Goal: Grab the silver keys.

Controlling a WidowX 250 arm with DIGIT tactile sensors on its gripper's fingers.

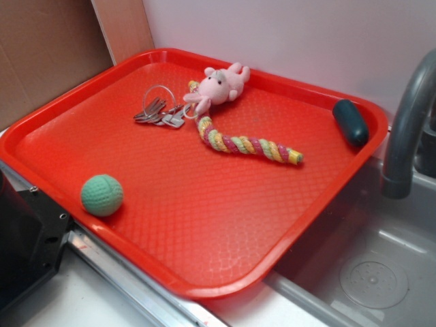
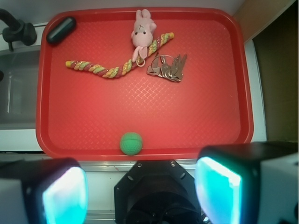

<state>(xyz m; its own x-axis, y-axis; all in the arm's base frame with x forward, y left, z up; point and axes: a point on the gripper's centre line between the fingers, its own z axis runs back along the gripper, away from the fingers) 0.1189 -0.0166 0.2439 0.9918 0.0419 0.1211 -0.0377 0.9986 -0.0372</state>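
ball [image 2: 131,143] low centre on the tray [image 2: 205,116] | rope [image 2: 110,69] upper left | plush [image 2: 142,31] top centre | keys [image 2: 169,68] just right of plush, upper centre | gripper [image 2: 142,193] at bottom edge, fingers wide apart, holding nothing

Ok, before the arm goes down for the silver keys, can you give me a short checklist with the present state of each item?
1. Silver keys in plain view on the red tray: ok.
2. Nothing lying on the keys: ok.
3. Free space around them: not ok, the pink plush and the rope lie right beside the ring.
4. Tool open: ok, fingers spread wide.
5. Tool above the keys: not ok, it sits back past the near edge.
6. Green ball off the keys: ok.
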